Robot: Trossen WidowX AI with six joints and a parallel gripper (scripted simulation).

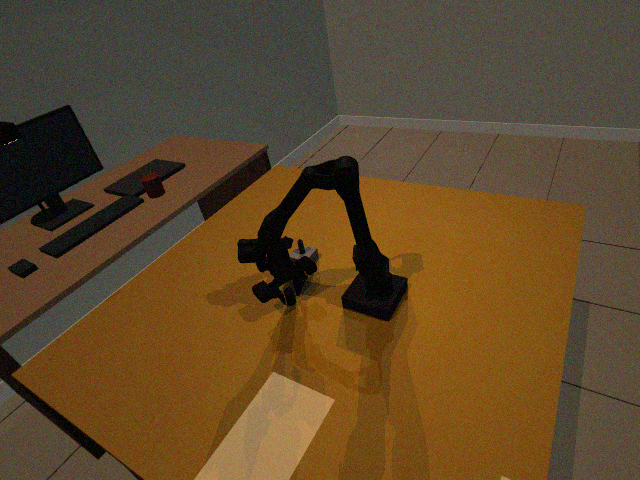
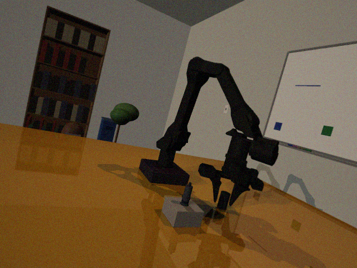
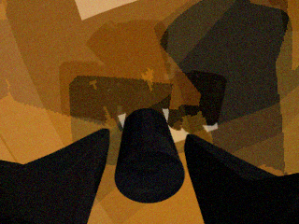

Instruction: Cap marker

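Note:
The dark cap (image 1: 290,296) (image 2: 223,199) (image 3: 149,179) stands upright on the table. My gripper (image 2: 222,203) (image 3: 148,138) points down over it and is open, with one fingertip on each side of the cap. The wrist view shows a narrow gap between the cap and each finger. The marker (image 1: 300,246) (image 2: 187,194) stands upright, tip up and bare, in the light grey holder block (image 1: 312,254) (image 2: 188,218). The block is beside the gripper and partly hidden by it in the top view.
The arm's base (image 1: 374,298) (image 2: 163,174) stands on the orange table (image 1: 465,248) (image 2: 72,230). A pale rectangular patch (image 1: 273,428) shows on the table's near part. A side desk (image 1: 217,160) holds a monitor, a keyboard and a red cup.

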